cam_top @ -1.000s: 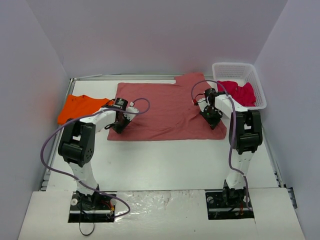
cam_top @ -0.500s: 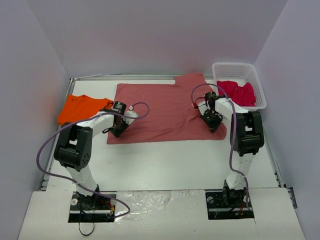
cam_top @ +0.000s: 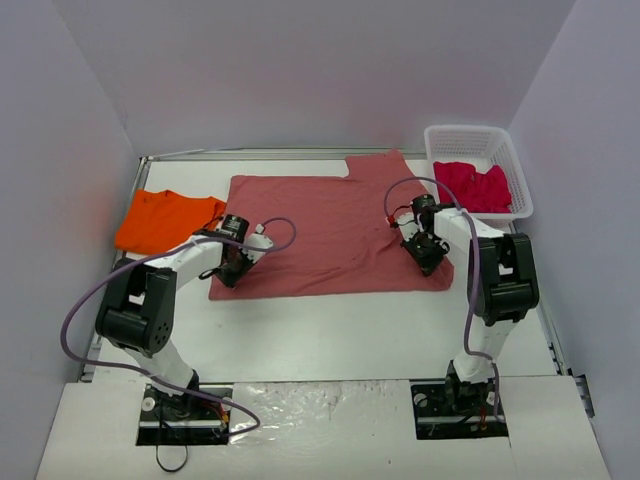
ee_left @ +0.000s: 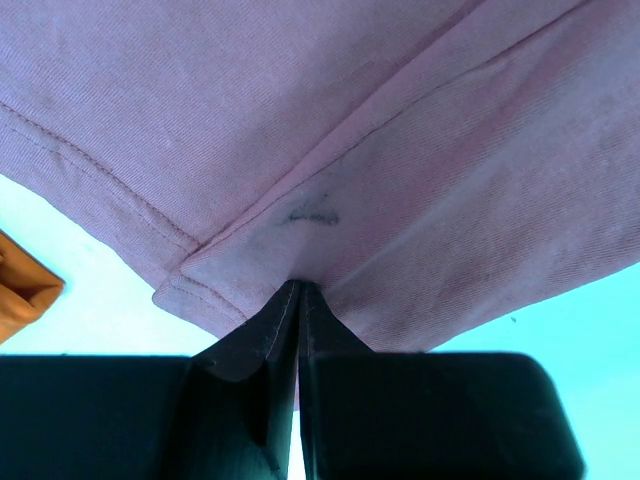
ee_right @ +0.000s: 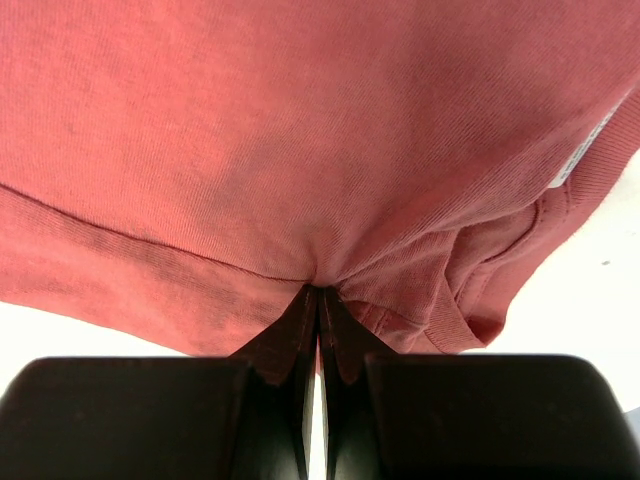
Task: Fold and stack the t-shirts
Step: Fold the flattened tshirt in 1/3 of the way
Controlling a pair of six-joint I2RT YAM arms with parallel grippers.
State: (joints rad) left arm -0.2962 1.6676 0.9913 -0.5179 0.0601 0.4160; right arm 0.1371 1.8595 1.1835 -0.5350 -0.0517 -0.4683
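The large brick-red t-shirt point(cam_top: 330, 225) lies spread flat across the middle of the table. My left gripper point(cam_top: 226, 272) is shut on its near left corner, pinching the hem point(ee_left: 298, 285). My right gripper point(cam_top: 432, 258) is shut on its near right edge, pinching cloth by the collar point(ee_right: 318, 288). The orange t-shirt point(cam_top: 163, 220) lies folded at the far left. The crimson-pink t-shirt point(cam_top: 475, 185) lies crumpled in the white basket point(cam_top: 520, 180) at the far right.
The basket stands at the back right against the wall. A raised rim point(cam_top: 135, 200) runs along the table's left and back sides. Purple cables loop over both arms. Bare white table point(cam_top: 330, 330) lies in front of the red shirt.
Both grippers have moved toward me, dragging the red shirt's near edge with them. The shirt has slid nearer and spread flatter.
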